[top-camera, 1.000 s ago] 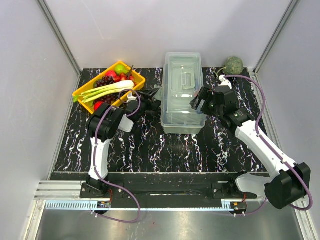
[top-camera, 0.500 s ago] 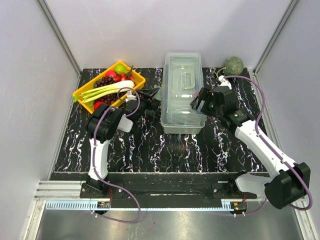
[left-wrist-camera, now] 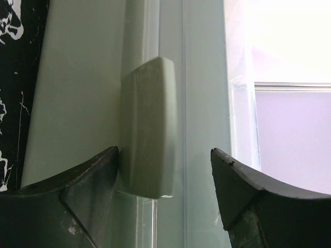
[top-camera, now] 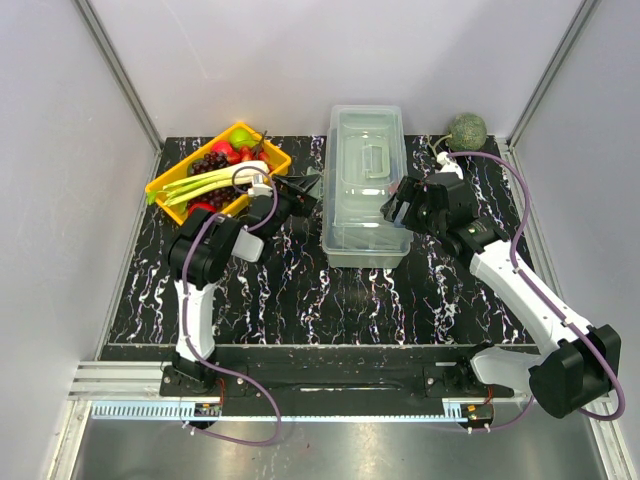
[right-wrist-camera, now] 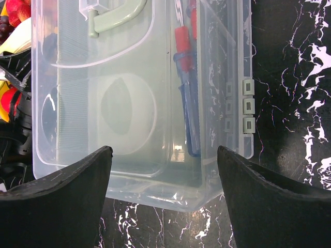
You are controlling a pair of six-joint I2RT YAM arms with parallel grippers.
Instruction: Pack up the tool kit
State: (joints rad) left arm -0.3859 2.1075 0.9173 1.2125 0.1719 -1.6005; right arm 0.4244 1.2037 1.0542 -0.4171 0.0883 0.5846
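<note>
Saw toolbox (top-camera: pixel 367 190) at mid far edge of table (top-camera: pixel 350 300), lid down, screwdrivers (right-wrist-camera: pixel 186 77) inside by its right wall. Found left gripper (left-wrist-camera: pixel 164 155) released astride its latch (left-wrist-camera: pixel 150 124), right gripper (right-wrist-camera: pixel 164 151) released over its near-right edge.

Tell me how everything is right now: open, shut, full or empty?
toolbox: lid down, shut.
latch: sticking out from the toolbox side; not locked.
screwdrivers: lying inside the toolbox.
yellow tray: full of fruit and vegetables.
melon: resting alone in the back right corner.
left fingers: open, one each side of the latch.
right fingers: open above the toolbox, holding nothing.
</note>
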